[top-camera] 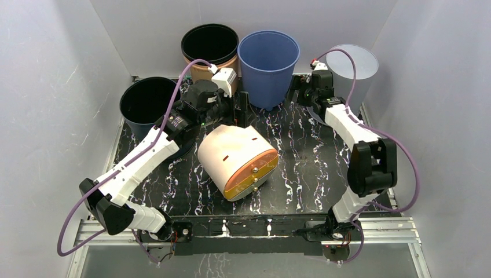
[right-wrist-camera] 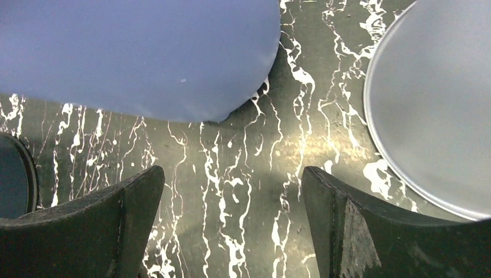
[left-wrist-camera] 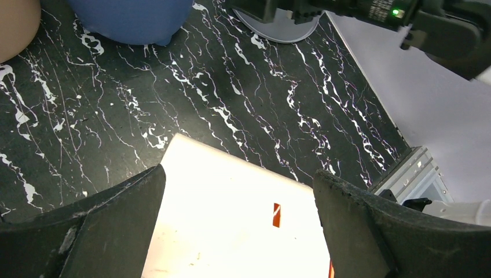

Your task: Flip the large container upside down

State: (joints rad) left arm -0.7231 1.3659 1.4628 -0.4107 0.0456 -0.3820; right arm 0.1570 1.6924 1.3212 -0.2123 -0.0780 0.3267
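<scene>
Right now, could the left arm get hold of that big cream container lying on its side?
Probably yes: the open jaws of the left arm hang right over the cream container, nothing in between.

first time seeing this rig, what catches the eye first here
A large cream container with an orange end lies on its side mid-table, the open left tool poised over its pale wall. At the back, a bright blue pot stands near a translucent grey container, with the open right tool over the marbled table between them.
</scene>
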